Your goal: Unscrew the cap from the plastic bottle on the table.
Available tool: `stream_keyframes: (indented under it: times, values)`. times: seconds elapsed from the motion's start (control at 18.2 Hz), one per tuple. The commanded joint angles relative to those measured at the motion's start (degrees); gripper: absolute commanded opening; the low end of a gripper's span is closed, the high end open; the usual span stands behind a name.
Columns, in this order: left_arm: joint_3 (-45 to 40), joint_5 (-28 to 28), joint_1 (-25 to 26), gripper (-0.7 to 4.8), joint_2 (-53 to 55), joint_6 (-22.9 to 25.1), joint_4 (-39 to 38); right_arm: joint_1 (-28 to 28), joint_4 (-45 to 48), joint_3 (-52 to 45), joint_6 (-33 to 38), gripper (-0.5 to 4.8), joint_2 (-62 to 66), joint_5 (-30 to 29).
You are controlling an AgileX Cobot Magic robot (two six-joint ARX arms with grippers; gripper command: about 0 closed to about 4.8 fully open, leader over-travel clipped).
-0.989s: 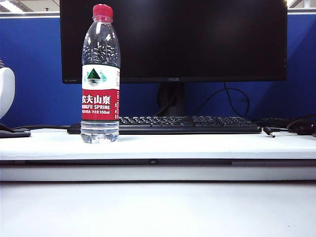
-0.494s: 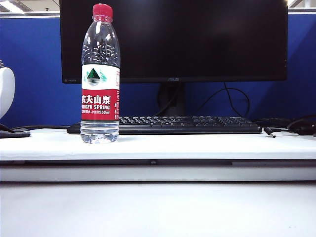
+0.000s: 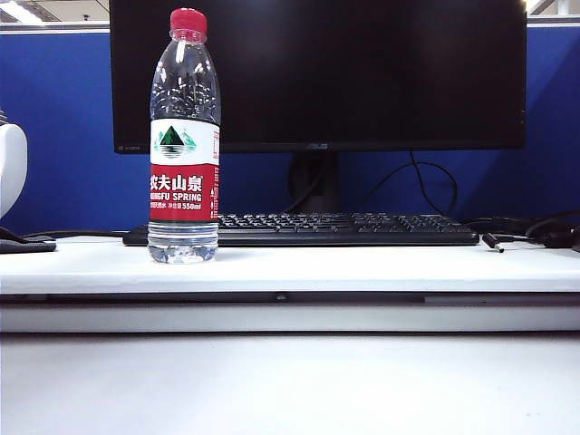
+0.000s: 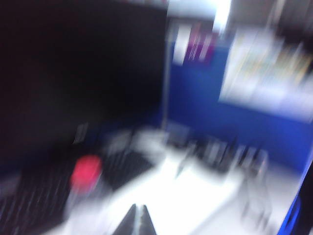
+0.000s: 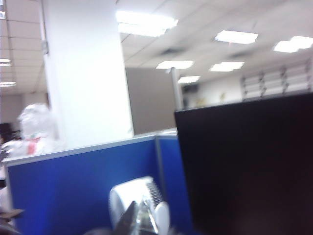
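The plastic bottle [image 3: 184, 145] stands upright on the white bench [image 3: 362, 268], in front of the keyboard's left end, red cap [image 3: 188, 22] screwed on top, black monitor [image 3: 317, 72] behind. No arm shows in the exterior view. Left pincer [image 4: 137, 220] is closed, tips pressed together, with a blurred red cap [image 4: 86, 171] just beside it. Right pincer [image 5: 138, 219] is closed too, empty, raised before the blue partition [image 5: 73, 191] and a white fan [image 5: 139, 198]
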Motion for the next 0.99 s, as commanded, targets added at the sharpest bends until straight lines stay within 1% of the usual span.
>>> stream_keyframes:
  times: [0.05, 0.11, 0.16, 0.22, 0.33, 0.38, 0.49, 0.6, 0.66, 0.77, 0.82, 0.88, 0.93, 0.99]
  values:
    - [-0.2, 0.3, 0.0, -0.03, 8.9, 13.7, -4.7, 8.3, -0.3, 2.5, -3.7, -0.04, 7.6, 0.4]
    - [-0.2, 0.2, 0.0, -0.04, 14.1, 18.9, -5.5, 11.5, -0.6, 3.1, -4.5, 0.07, 10.8, 0.5]
    - [-0.2, 0.3, 0.0, -0.04, 19.3, 22.6, -4.7, 14.6, -0.6, 3.2, -5.0, 0.34, 14.1, 2.0]
    - [-0.2, 0.2, 0.0, -0.04, 22.8, 23.4, -3.4, 16.3, -0.8, 3.2, -6.4, 0.53, 16.2, 3.2]
    - [-0.2, -0.6, 0.1, -0.04, 29.3, 25.1, -1.4, 17.4, -0.9, 3.2, -6.6, 0.54, 19.3, 5.3]
    - [-0.2, -0.5, 0.0, -0.04, 34.7, 26.4, -0.9, 17.4, -1.5, 3.2, -6.6, 0.54, 21.0, 5.4]
    - [-0.3, 2.9, 0.1, -0.04, 42.5, 26.7, -1.2, 17.4, -4.3, 3.3, -6.6, 0.54, 22.5, 5.1]
    - [-0.3, 7.6, 0.1, -0.04, 45.4, 27.0, -2.5, 17.4, -6.4, 3.3, -9.5, 0.54, 22.5, 5.2]
    - [-0.3, 8.4, 0.1, -0.04, 45.1, 27.8, -3.3, 17.4, -6.4, 3.3, -10.3, 0.54, 22.5, 5.2]
    - [-0.2, 7.6, 0.1, 0.0, 44.0, 28.6, -3.9, 17.4, -6.4, 3.3, -10.7, 0.54, 22.5, 5.4]
    - [-0.2, 7.4, 0.1, 0.32, 43.9, 28.6, -3.8, 17.4, -6.4, 3.3, -11.1, 0.54, 22.5, 5.5]
    - [-0.2, 7.1, 0.1, 1.47, 43.9, 28.6, -3.8, 17.4, -6.4, 3.3, -12.2, 0.54, 22.5, 5.6]
    - [-0.2, 6.8, 0.1, 2.06, 43.9, 28.6, -3.5, 17.4, -6.4, 3.3, -12.2, 0.54, 22.5, 6.2]
    - [-0.2, 6.7, 0.1, 2.22, 43.9, 28.6, -3.2, 17.4, -6.4, 3.3, -12.2, 0.54, 22.5, 6.6]
